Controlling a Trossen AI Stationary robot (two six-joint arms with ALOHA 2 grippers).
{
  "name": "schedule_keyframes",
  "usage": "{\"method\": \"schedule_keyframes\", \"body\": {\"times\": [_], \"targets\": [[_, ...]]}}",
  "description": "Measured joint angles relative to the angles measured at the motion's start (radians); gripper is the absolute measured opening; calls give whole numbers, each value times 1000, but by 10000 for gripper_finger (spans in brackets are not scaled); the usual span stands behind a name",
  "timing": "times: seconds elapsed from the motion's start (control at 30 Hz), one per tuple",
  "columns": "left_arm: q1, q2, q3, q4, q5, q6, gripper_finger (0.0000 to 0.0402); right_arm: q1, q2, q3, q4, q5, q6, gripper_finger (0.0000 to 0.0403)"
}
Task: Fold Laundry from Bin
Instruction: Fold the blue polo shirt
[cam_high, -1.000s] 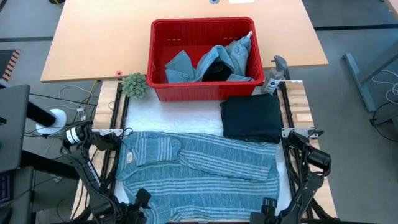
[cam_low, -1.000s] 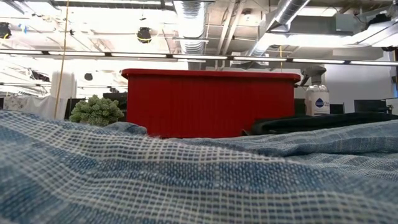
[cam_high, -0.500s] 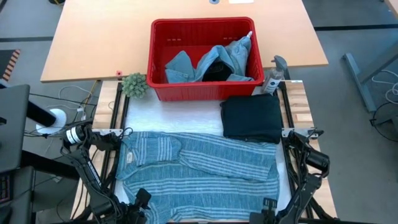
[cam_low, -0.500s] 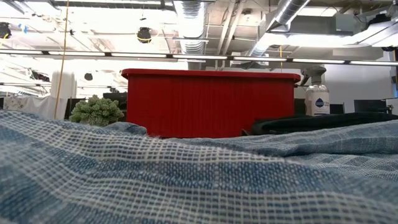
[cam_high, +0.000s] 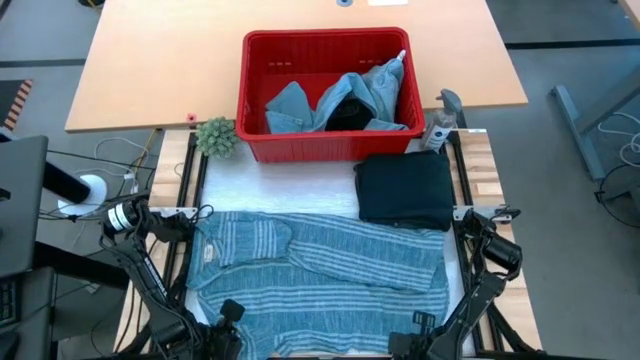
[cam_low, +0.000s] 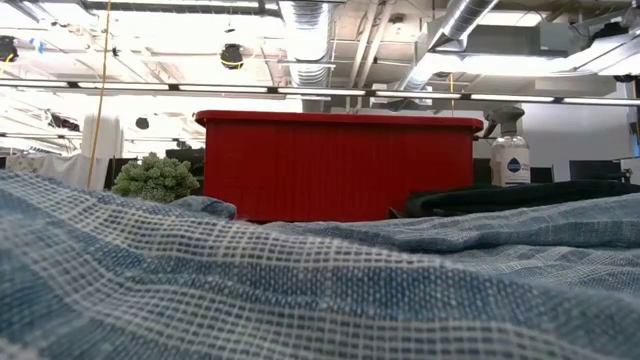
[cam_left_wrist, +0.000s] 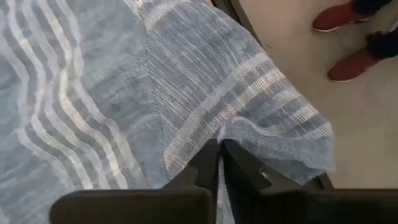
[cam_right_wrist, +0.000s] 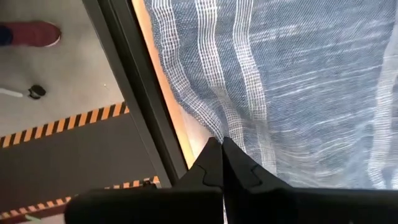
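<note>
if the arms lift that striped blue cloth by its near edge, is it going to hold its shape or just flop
Probably flop. The striped cloth lies flat with soft wrinkles and a folded-over sleeve, so it looks thin and limp. The left gripper and right gripper are each shut on its edge, so the middle would likely sag between them. Its loose weave suggests it is light.

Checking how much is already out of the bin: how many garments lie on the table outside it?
2: a striped cloth spread across the near side, and a folded dark garment just in front of the bin. Others could be hidden underneath.
</note>
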Motion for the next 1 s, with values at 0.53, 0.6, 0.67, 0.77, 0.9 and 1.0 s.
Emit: {"method": "schedule_keyframes", "body": {"times": [0.53, 0.6, 0.67, 0.77, 0.9, 1.0], "targets": [[11, -52, 41, -176, 8, -148, 0, -22, -34, 129, -171, -50, -156, 15], [20, -79, 42, -191, -9, -186, 0, -23, -55, 129, -192, -52, -151, 15], [31, -112, 42, -210, -44, -219, 0, -28, -76, 129, -238, -52, -129, 15], [47, -160, 42, -262, -110, -259, 0, -44, -104, 129, -326, -52, -100, 15], [72, -208, 42, -365, -159, -292, 0, -81, -131, 129, -419, -47, -108, 15], [85, -229, 42, -446, -172, -320, 0, -123, -145, 129, -460, -28, -145, 15]]}}
